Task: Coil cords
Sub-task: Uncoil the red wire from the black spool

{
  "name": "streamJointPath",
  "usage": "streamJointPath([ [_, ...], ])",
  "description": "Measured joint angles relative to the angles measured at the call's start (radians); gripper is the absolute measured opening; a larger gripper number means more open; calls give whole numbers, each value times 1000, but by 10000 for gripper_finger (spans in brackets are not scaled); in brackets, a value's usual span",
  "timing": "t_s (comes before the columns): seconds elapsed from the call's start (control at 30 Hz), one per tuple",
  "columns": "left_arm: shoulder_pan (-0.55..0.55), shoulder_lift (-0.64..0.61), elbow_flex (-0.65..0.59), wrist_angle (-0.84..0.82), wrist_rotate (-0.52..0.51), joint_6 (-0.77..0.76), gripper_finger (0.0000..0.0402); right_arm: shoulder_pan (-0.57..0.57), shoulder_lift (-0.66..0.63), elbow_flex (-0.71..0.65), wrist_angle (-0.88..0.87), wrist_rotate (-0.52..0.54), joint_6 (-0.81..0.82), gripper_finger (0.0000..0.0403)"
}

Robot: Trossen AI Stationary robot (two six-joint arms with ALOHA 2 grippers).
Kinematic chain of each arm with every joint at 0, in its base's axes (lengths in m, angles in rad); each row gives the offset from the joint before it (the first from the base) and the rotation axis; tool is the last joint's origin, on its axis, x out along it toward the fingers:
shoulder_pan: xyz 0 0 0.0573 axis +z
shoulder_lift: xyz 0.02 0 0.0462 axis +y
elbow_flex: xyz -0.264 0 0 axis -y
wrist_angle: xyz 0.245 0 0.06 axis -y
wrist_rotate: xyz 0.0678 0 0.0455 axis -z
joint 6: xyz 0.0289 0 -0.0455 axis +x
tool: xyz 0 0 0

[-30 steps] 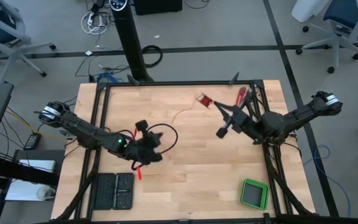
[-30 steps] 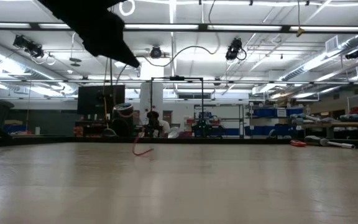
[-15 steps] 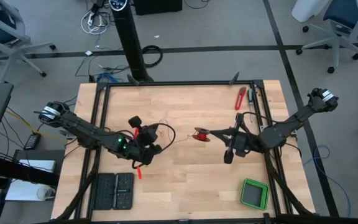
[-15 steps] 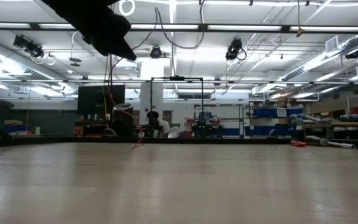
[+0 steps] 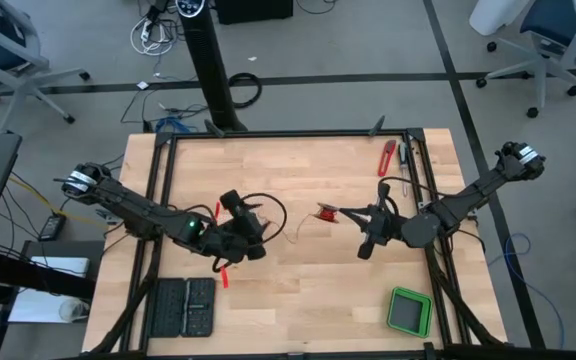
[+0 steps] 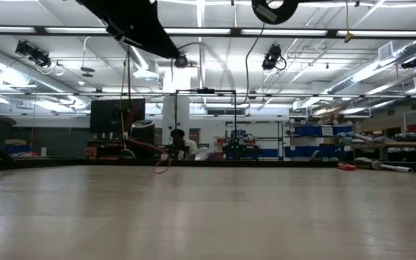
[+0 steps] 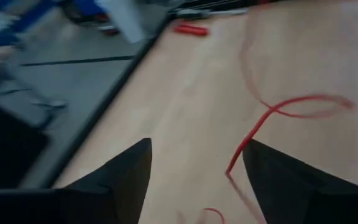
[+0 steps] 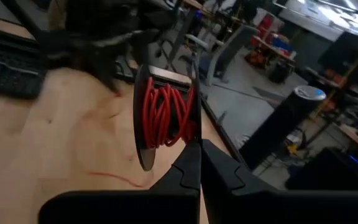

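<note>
Nearest the front edge of the tabletop lie a dark keyboard-like block at the front left corner and a green box at the front right corner.

Farther in, left of the middle, the left gripper hangs over the wood with its 2 fingers spread wide and nothing between them; in its wrist view a loose run of the thin red wire curls in the air just beyond the fingertips.

Right of the middle, the right gripper has its fingers pressed together on the rim of a small dark spool, around which the red wire is wound in a tight bundle. The spool is held on edge well above the wood, near the tabletop's centre. A faint strand trails from it toward the left gripper.

Toward the back right edge lies a red-handled tool.
</note>
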State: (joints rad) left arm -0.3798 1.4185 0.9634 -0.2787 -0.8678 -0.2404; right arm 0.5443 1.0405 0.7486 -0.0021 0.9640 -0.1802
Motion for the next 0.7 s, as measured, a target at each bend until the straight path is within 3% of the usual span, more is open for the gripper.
streamJointPath([
  [0.2, 0, 0, 0, 72, 194, -30, 257, -41, 0, 0, 28, 216, 0, 0],
  [0.27, 0, 0, 0, 101, 260, -34, 253, -61, 0, 0, 42, 229, 0, 0],
  [0.37, 0, 1, 0, 143, 285, -34, 250, -84, 0, 0, 76, 131, -1, 0],
  [0.47, 0, 1, 0, 208, 221, -57, 249, -104, 5, 0, 143, -17, -1, 0],
  [0.7, 20, 23, 2, 336, 162, -84, 249, -122, 39, 0, 364, -142, -116, 0],
])
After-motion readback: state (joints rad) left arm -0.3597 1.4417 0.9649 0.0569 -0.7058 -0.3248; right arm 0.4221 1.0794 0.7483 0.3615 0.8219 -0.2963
